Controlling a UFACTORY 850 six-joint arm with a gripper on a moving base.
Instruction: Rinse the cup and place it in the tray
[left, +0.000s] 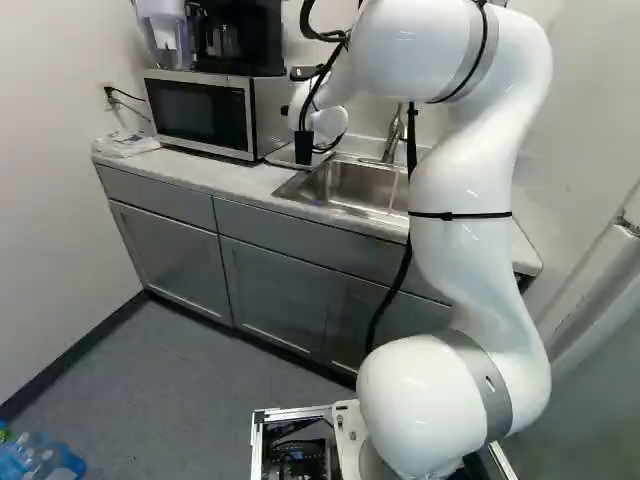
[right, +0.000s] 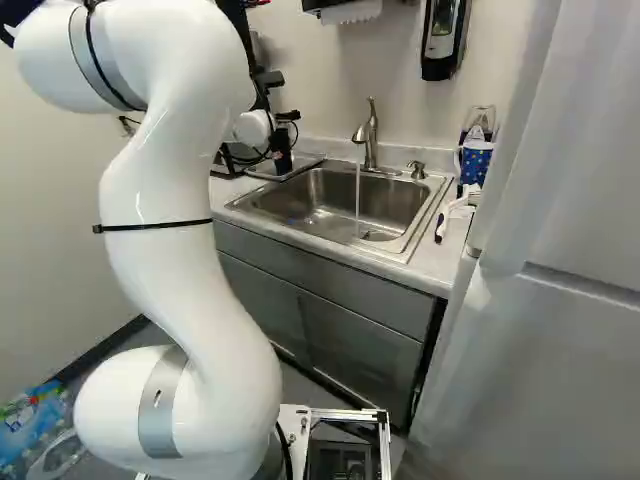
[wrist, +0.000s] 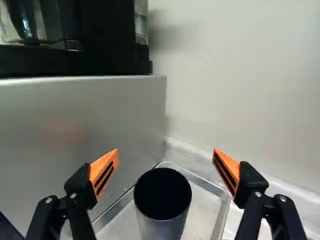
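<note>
Small and dark in the left base view, my gripper (left: 325, 148) is partly hidden beside the cup (left: 304, 148). The wrist view shows the gripper (wrist: 166, 162) open, one orange-padded finger to each side of the cup's line and neither touching it. The silver-grey cup (wrist: 164, 220) stands upright, mouth up, in the metal tray (wrist: 204, 220); its foot is out of sight there. In the right base view the tray (right: 308, 161) lies on the counter beside the sink (right: 300, 205).
A thin stream of water runs from the faucet (right: 368, 135) into the sink. The microwave (left: 205, 115) stands close beside the tray, with a coffee machine (left: 240, 35) on top. The wall (wrist: 240, 75) rises behind the tray. A blue cup (right: 475, 162) stands beyond the sink.
</note>
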